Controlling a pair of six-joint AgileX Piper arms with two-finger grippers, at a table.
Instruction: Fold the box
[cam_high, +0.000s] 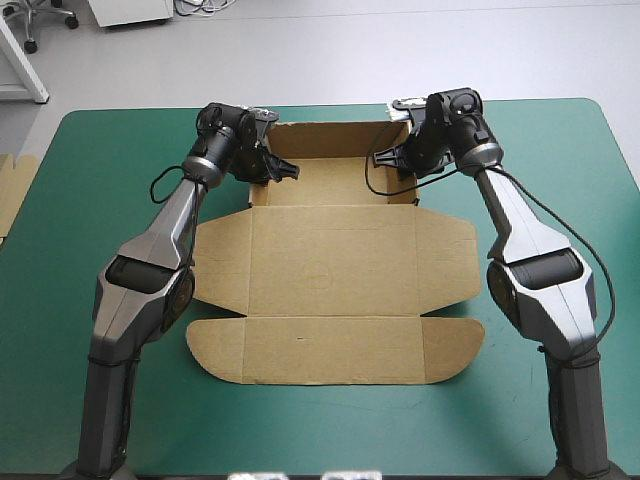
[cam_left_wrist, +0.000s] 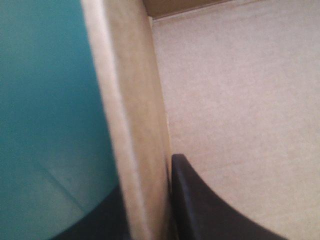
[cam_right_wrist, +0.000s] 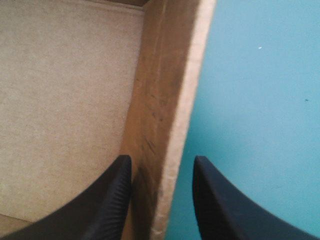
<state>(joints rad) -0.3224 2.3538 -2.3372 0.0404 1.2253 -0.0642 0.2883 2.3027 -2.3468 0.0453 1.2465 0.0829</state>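
The brown box (cam_high: 330, 270) lies mid-table, its far part raised into a shallow tray and its lid and flaps flat toward the near edge. My left gripper (cam_high: 275, 168) is at the tray's left wall (cam_left_wrist: 130, 125), which stands pinched between its fingers (cam_left_wrist: 200, 205); the gripper (cam_left_wrist: 147, 210) is shut on it. My right gripper (cam_high: 400, 160) straddles the right wall (cam_right_wrist: 165, 100). That gripper (cam_right_wrist: 162, 200) is open: the inner finger touches the board and a strip of cover shows before the outer finger (cam_right_wrist: 225, 210). The tray floor (cam_right_wrist: 65, 100) lies inside.
More brown board (cam_high: 12, 190) shows at the table's left edge. Bare teal-green cover (cam_high: 100, 200) lies on both sides of the box and along the near edge. The tray's far wall (cam_high: 335, 138) stands close to the table's far edge.
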